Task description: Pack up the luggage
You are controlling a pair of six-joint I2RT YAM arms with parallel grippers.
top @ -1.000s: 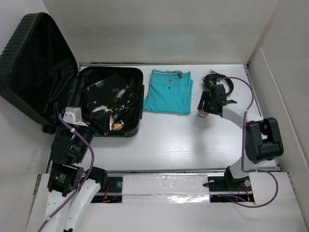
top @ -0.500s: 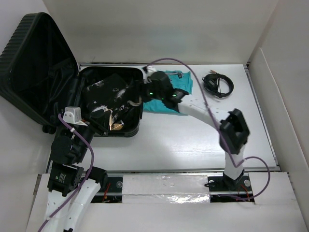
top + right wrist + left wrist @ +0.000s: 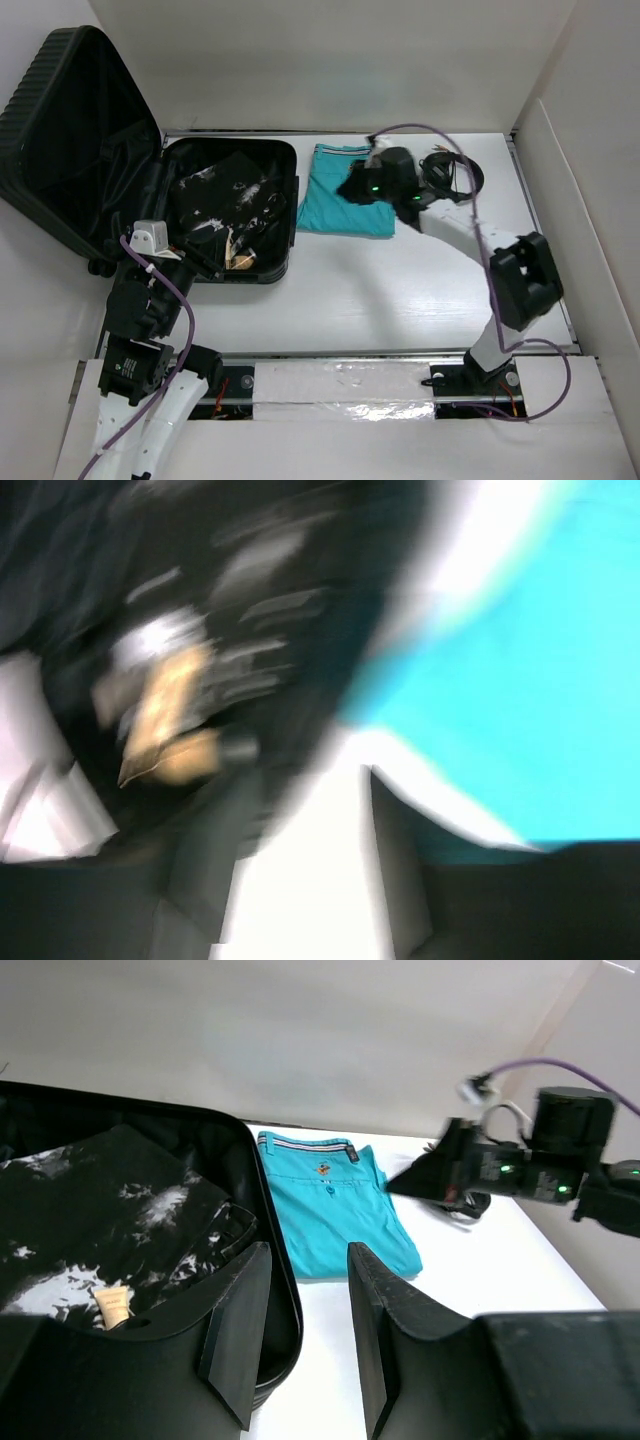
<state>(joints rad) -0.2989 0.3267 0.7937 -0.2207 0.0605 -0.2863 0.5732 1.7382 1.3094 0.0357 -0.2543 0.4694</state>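
The luggage [image 3: 75, 140] lies open at the table's left with its lid propped up. Its base [image 3: 272, 1222] holds a black-and-white patterned garment [image 3: 110, 1190] and a small tan tube [image 3: 113, 1307]. A folded teal garment [image 3: 335, 208] lies just right of the base. My right gripper [image 3: 358, 186] hovers over that garment's right part. The right wrist view is motion-blurred, but the gripper [image 3: 300, 880] shows its fingers apart with bare white table between them. My left gripper [image 3: 305, 1255] stands open and empty at the base's near rim.
A coiled black cord [image 3: 455, 172] lies at the back right of the table, just behind the right arm. White walls close in the table at the back and on both sides. The arm bases sit along the near edge.
The right arm swung left from beside the coil to the suitcase's right rim, then back right over the teal garment. The left arm has not moved.
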